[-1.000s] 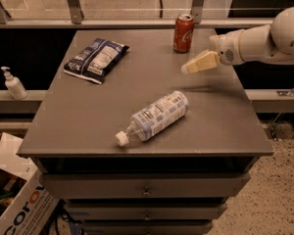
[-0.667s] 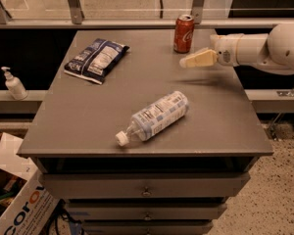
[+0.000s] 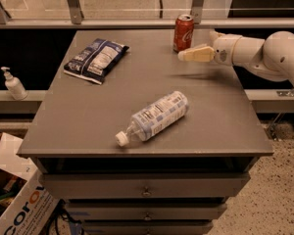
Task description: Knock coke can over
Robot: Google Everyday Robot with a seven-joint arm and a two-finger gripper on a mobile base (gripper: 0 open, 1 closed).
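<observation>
- The small red aluminium coke can (image 3: pixel 183 32) with white script and a silver top stands upright near the far edge of the grey tabletop (image 3: pixel 210 111), towards its right side.
- I judge it light and stiff, with a smooth, slippery wall. If full it will resist more, and I cannot tell whether it is.
- There is no need to take hold of it. A sideways push high on its wall, near the silver rim, should tip it. A push low down would more likely slide it towards the edge.
- My cream-coloured gripper (image 3: pixel 185 56) comes in from the right, level and pointing left. Its tip is just beside the lower part of the can, on the nearer side, and hangs above the table.
- My pincer is released, but I cannot tell whether it touches the can. It holds nothing that I can see.
- A clear plastic bottle (image 3: pixel 154 116) with a blue-white label lies on its side mid-table, and a dark blue snack bag (image 3: pixel 95 60) lies at the far left. Both are well apart from the can.
</observation>
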